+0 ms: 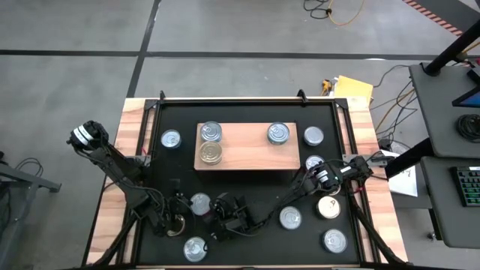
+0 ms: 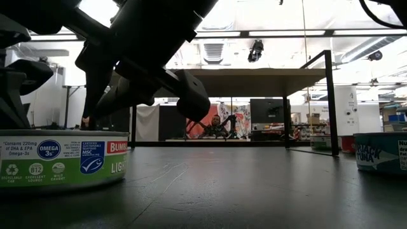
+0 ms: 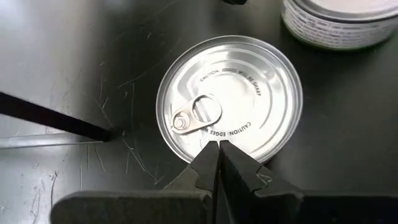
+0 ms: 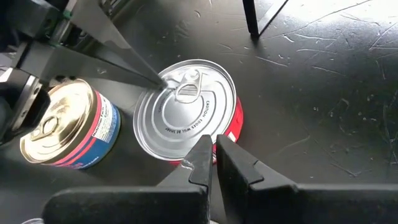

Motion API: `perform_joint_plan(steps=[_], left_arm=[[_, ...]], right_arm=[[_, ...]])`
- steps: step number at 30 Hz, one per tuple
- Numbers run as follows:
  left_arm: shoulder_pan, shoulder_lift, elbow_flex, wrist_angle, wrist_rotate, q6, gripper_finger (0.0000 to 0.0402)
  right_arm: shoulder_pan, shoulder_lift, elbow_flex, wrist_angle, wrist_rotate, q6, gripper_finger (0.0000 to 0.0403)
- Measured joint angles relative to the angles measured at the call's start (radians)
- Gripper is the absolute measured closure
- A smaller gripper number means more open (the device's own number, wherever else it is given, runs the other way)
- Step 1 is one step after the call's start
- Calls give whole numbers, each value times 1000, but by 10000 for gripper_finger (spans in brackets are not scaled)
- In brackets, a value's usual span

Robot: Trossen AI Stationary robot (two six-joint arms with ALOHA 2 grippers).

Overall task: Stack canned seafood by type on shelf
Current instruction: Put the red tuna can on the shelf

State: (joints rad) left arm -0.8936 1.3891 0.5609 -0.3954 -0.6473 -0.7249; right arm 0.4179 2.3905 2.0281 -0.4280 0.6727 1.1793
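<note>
A silver-lidded, red-sided tin point(image 4: 186, 109) of canned seafood stands flat on the black mat near the front point(image 1: 200, 202). My left gripper point(image 3: 218, 144), shut, comes at it from the table's left point(image 1: 187, 213). My right gripper point(image 4: 212, 144), also shut, hangs at the tin's rim on the other side point(image 1: 217, 212). A gold-lidded tin point(image 4: 62, 127) with a blue and pink label stands under my left arm. The light-wood shelf point(image 1: 247, 154) carries three tins: two at its left end point(image 1: 211, 133) point(image 1: 211, 153) and one toward its right point(image 1: 278, 133). My left gripper has its shut fingertips on the tin's lid point(image 4: 166, 88) beside the pull tab, slanting down from the table's left. The tin stands flat on the mat. My right gripper's shut tips overlap the tin's near rim point(image 4: 186, 160); whether they touch it I cannot tell.
Several more tins stand loose on the mat: front left point(image 1: 195, 247), front right point(image 1: 290, 217) point(image 1: 334, 241) point(image 1: 328, 206), and beside the shelf point(image 1: 171, 139) point(image 1: 313, 136). In the low view a green-labelled tin point(image 2: 60, 159) is close at the left. Bare mat lies in front of the shelf.
</note>
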Motion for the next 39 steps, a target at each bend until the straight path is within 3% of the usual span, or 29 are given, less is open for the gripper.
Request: perform_joint_plan(steps=[22, 39], left_arm=[[-22, -1, -13, -10, 2, -18, 401], [-24, 0, -13, -8, 2, -18, 401]], right_arm=[[-13, 0, -3, -1, -27, -1, 383], [-40, -1, -22, 77, -62, -15, 166]])
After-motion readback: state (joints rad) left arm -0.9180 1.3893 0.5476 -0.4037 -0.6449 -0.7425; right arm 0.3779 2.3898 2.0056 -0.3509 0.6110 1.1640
